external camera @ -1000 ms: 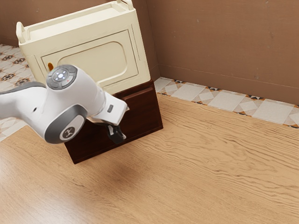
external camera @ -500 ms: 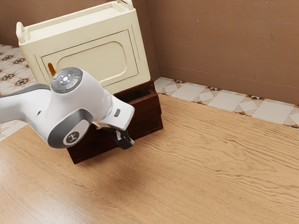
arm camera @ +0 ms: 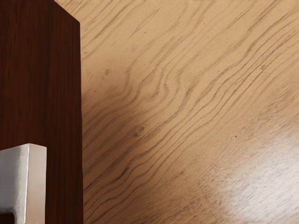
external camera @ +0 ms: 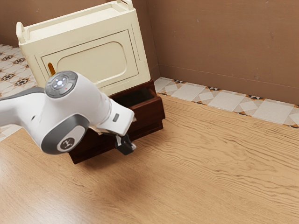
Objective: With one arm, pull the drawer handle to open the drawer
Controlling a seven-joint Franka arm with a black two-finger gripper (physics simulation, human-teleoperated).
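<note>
My gripper [external camera: 125, 145] is low in front of the dark brown drawer [external camera: 150, 110], partly behind the arm's hand; whether it grips the handle cannot be made out. The drawer stands partly out of its cabinet, with a dark gap behind its front's upper edge. In the wrist view a silver metal handle [arm camera: 36, 184] is at the lower left, against the dark wooden drawer front [arm camera: 63, 102]. The hand and arm cover much of the drawer front in the exterior view.
A cream cabinet [external camera: 93, 65] with an orange-brown handle [external camera: 51, 69] rests on the dark cabinet [external camera: 98, 151]. Brown walls [external camera: 224, 42] rise behind. Wooden floor [external camera: 219, 163] spreads out in front and towards the exterior view's right.
The drawer, flush with its cabinet a second ago, has slid outward in both steps, widening the gap behind its front. My gripper has moved outward with it, away from the cabinet.
</note>
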